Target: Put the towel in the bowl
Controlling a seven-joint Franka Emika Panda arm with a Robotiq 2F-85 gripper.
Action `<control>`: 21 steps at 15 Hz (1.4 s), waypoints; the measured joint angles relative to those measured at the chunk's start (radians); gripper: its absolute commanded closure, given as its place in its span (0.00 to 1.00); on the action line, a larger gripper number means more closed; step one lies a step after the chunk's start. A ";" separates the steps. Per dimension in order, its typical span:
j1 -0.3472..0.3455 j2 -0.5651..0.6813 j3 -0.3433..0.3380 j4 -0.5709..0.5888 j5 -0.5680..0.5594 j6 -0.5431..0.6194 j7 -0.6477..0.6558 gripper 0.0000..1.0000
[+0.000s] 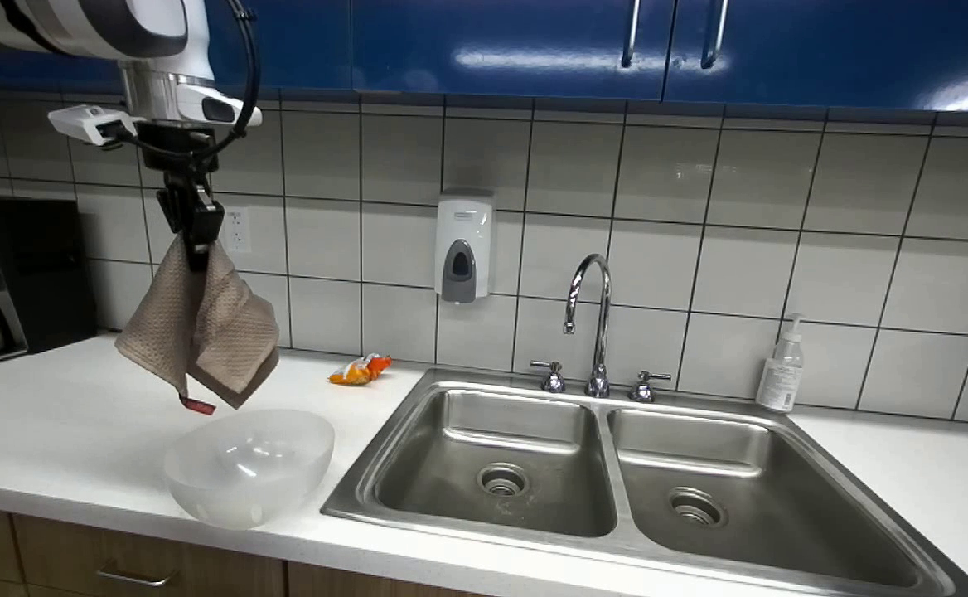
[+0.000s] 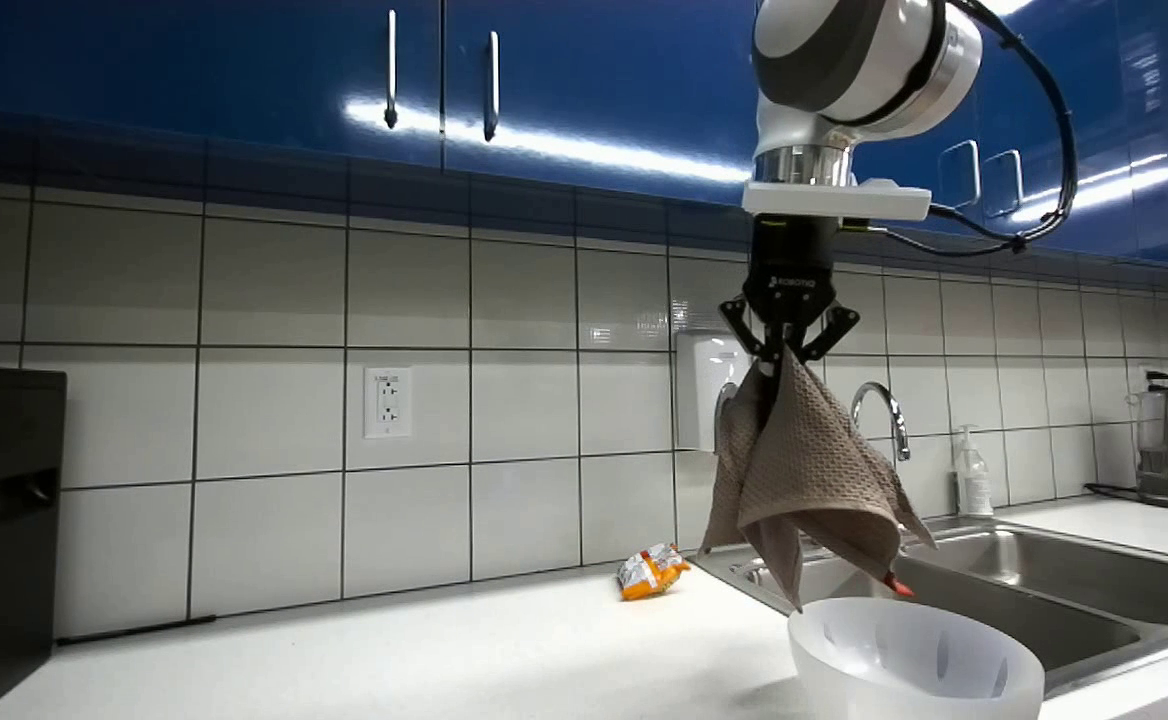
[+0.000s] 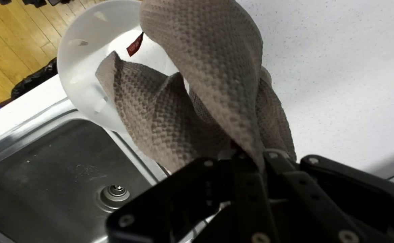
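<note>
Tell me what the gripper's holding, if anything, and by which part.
The gripper pinches the brown towel at its gathered top; the rest hangs down.

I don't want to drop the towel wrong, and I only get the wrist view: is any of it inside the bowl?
Observer: No, in an exterior view all of the towel shows outside the bowl.
Operator: Okay, I won't let go! What's on the counter that I can't see?
Observer: An orange-and-silver packet lies near the tiled wall in both exterior views.
Operator: Anything else there?
Observer: Yes, a black coffee maker, on the side of the bowl away from the sink.
</note>
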 measured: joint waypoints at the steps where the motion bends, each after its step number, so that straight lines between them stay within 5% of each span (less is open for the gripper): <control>1: -0.009 -0.005 -0.001 -0.004 -0.006 -0.008 0.006 0.99; 21: -0.064 0.051 -0.018 -0.081 -0.078 -0.078 0.106 0.99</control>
